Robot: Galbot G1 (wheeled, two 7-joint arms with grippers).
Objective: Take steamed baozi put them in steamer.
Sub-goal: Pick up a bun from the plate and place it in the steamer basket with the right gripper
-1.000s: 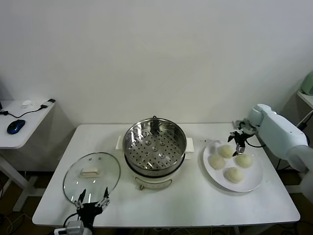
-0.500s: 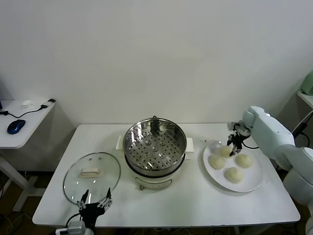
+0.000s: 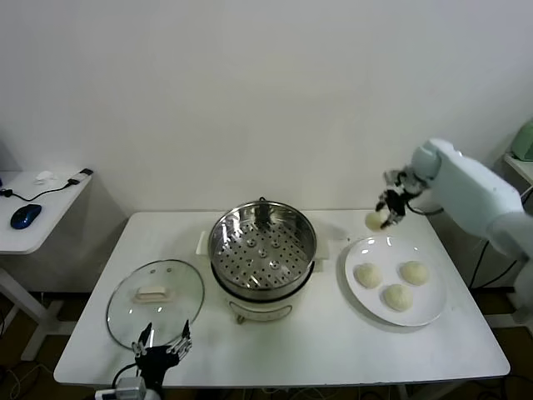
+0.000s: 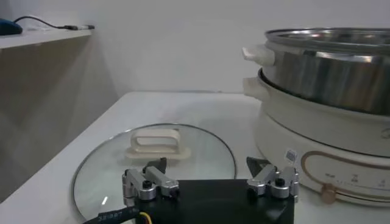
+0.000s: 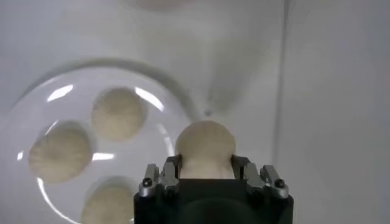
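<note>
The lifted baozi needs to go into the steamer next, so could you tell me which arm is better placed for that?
The right. Its claw already grips a baozi above the plate, beside the steamer. The left claw sits open near the glass lid, holding nothing.

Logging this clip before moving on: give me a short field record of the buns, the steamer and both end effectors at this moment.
held baozi: one, in the right end effector, lifted above the table near the plate's far edge
baozi on plate: three
plate: white, right of the steamer
steamer: open, perforated tray empty
glass lid: flat on the table, left of the steamer
left end effector: open, idle at the table's near edge by the lid
</note>
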